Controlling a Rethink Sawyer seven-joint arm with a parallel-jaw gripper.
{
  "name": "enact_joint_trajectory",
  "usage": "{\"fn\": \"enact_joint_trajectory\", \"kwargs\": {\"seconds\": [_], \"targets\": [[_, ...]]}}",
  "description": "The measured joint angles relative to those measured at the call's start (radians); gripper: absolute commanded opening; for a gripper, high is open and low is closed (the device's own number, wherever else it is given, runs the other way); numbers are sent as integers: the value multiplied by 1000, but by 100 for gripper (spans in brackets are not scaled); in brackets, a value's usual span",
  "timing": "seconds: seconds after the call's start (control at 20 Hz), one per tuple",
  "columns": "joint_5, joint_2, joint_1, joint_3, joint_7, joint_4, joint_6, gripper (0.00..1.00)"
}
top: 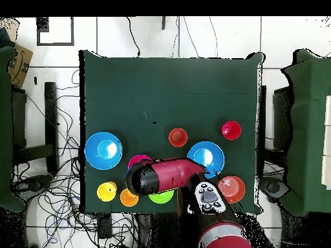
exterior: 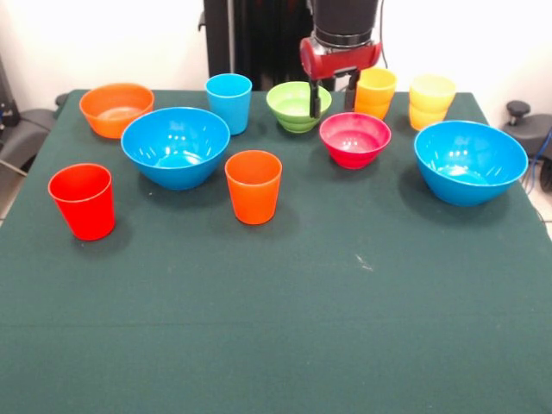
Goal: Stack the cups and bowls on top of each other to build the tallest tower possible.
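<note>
My gripper hangs open and empty at the back of the table, between the lime-green bowl and the yellow-orange cup, behind the pink-red bowl. A pale yellow cup stands further right. One large blue bowl sits at the left, the other blue bowl at the right. The orange bowl, light blue cup, orange cup and red cup stand apart. In the overhead view the arm covers the gripper and part of the pink-red bowl.
Everything stands on a dark green cloth-covered table; its near half holds nothing in the front view. Cables lie on the floor around the table in the overhead view.
</note>
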Motion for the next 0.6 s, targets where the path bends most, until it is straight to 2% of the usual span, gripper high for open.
{"fn": "enact_joint_trajectory", "kwargs": {"seconds": [0.6], "targets": [[0, 6, 29, -27, 0, 0, -21, 100]]}}
